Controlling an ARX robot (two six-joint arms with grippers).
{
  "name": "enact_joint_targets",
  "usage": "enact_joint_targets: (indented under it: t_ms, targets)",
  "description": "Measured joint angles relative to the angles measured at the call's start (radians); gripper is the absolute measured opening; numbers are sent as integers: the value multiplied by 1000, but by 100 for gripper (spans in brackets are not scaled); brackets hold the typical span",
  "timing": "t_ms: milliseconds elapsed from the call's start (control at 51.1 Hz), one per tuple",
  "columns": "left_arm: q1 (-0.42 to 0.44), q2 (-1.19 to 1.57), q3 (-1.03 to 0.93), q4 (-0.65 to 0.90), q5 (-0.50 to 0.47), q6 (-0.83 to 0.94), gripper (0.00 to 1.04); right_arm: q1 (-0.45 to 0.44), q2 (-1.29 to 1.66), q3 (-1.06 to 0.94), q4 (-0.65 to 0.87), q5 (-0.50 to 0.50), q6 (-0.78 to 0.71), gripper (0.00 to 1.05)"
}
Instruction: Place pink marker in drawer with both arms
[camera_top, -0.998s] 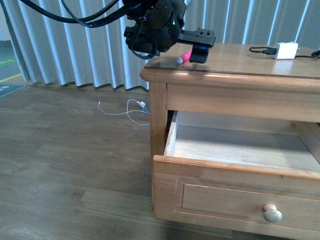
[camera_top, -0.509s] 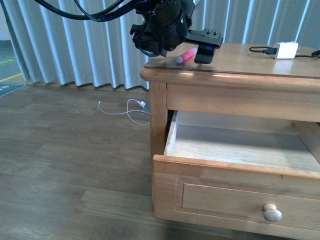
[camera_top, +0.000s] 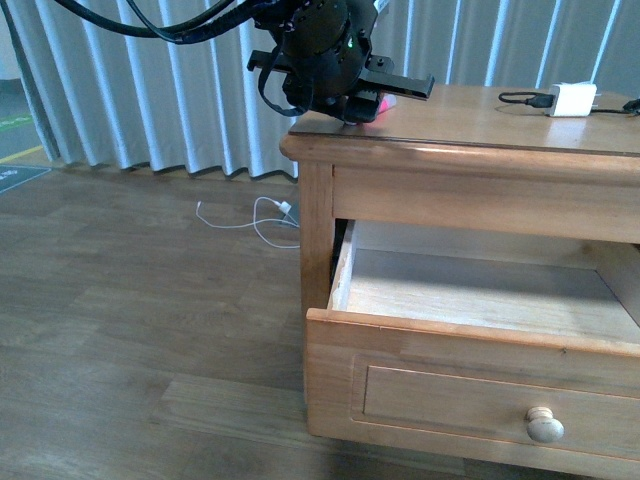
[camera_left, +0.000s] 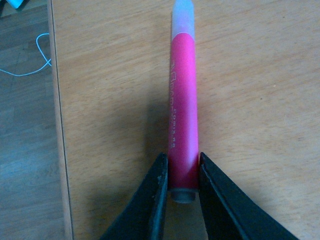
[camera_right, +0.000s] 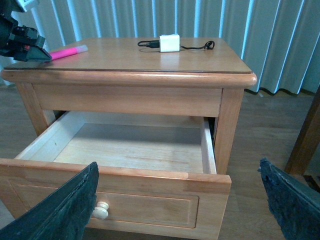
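Observation:
The pink marker (camera_left: 183, 100) lies along the nightstand top near its left front corner, white cap pointing away from the wrist. My left gripper (camera_left: 181, 167) is shut on its butt end, one black finger on each side. From the front, the left gripper (camera_top: 398, 92) hides all but a sliver of the pink marker (camera_top: 378, 104). The right wrist view shows the pink marker (camera_right: 67, 52) sticking out of the left gripper (camera_right: 45, 56). The drawer (camera_top: 450, 400) stands pulled out, nothing inside it. My right gripper (camera_right: 177, 167) hangs open in front of the drawer (camera_right: 150, 176), holding nothing.
A white charger block (camera_top: 572, 100) with a black cable sits at the back right of the top, also seen in the right wrist view (camera_right: 169, 42). A white cable (camera_top: 255, 220) lies on the floor by the curtains. Dark furniture (camera_right: 306, 135) stands right of the nightstand.
The left gripper has turned and settled over the marker, which showed clearly beside it before and is now mostly covered. The drawer has not moved.

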Motion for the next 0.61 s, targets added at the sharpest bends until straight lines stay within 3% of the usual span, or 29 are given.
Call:
enact_joint_targets:
  t_ms: [78,294,607]
  targets:
    - [5,-12,-17,6,8,0,14,0,0,0,0,0,0,96]
    - [16,-50,-84,47,27,-9,14,0,0,0,0,0,0,96]
    - [17,-259,-378,225,134,-25,14,0,0,0,0,0,0,96]
